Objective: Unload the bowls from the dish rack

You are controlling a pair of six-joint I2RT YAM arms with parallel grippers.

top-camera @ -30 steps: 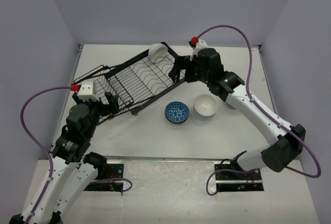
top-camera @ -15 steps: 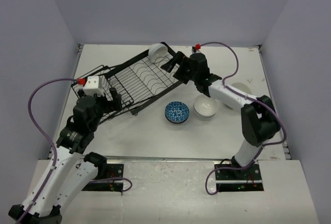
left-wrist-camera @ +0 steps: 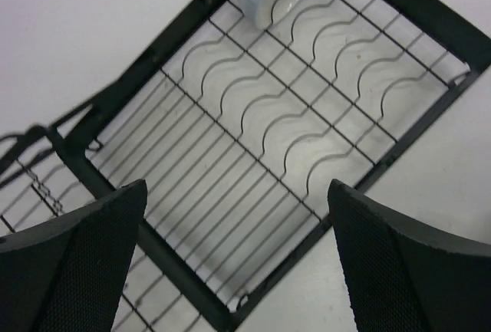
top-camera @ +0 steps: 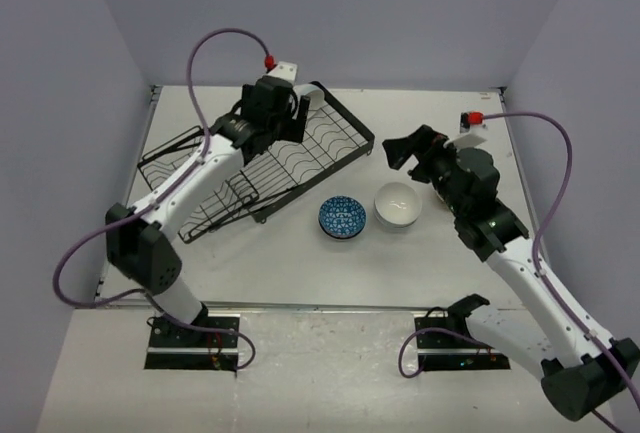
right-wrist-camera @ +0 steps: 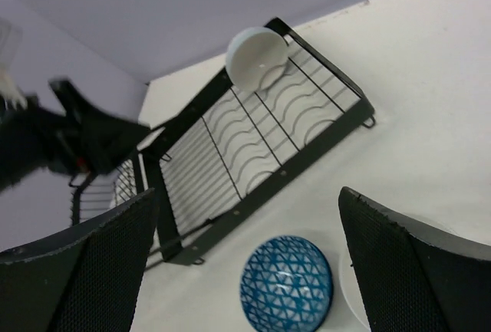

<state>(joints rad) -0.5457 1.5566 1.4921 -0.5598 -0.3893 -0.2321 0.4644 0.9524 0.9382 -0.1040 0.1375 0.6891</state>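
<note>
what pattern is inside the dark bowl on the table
The bowl is blue with a white triangle lattice; clearest from the right wrist.

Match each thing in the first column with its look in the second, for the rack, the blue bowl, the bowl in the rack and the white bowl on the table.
Column 1
1. rack
2. blue bowl
3. rack bowl
4. table bowl

Column 2
a. white, upright
b. black wire
c. white, tipped on edge
d. patterned inside, upright

Pairs: 1-b, 2-d, 3-c, 4-a
</note>
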